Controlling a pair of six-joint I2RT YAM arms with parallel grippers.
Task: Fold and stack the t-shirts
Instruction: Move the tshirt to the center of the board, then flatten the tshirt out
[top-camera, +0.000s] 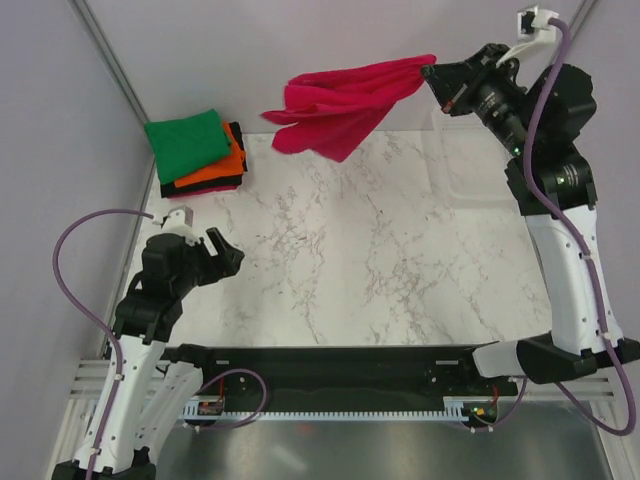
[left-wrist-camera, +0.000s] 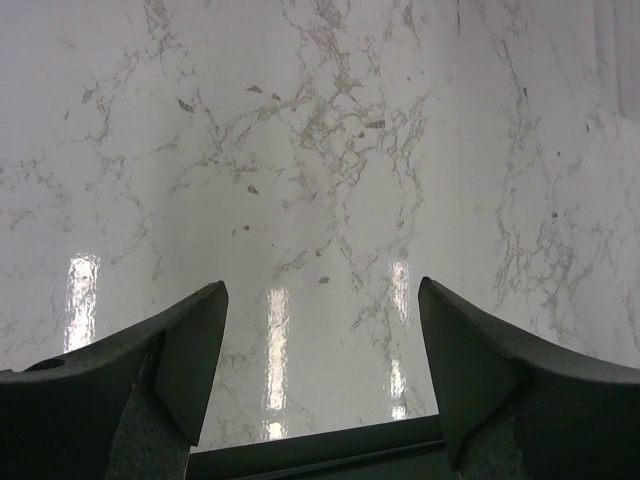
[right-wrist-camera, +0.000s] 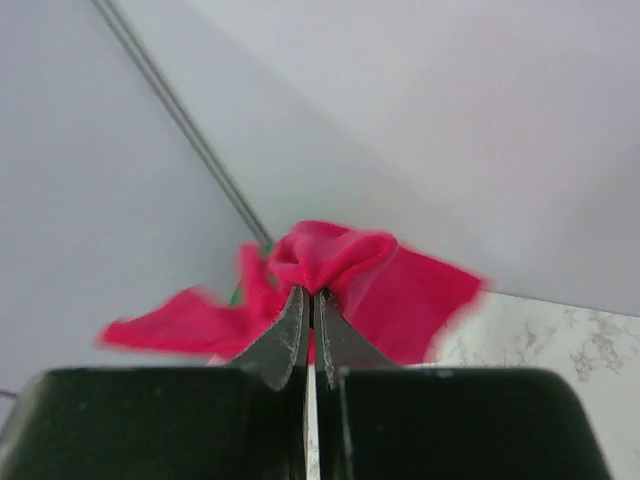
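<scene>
So the right pincer (top-camera: 432, 70) is clamped tight on a bunched bit of the crimson-pink shirt (top-camera: 340, 105), holding it up in the air over the far edge of the tabletop (top-camera: 380, 260). The left pincer (top-camera: 222, 250) hangs low over the near-left marble, spread wide with nothing in it.

My take: bring the shirt down over the bare middle and let the loose end land first. Then drag it so it lays out flat instead of dropping in a heap. The left one should probably grab a far hem or shoulder to help spread it.

The shirt itself is crumpled and trails off to the left of the grip. It's well apart from the folded green shirt (top-camera: 187, 140), which sits on the orange one (top-camera: 228, 160) and the black one (top-camera: 200, 187) in the far-left corner.
</scene>
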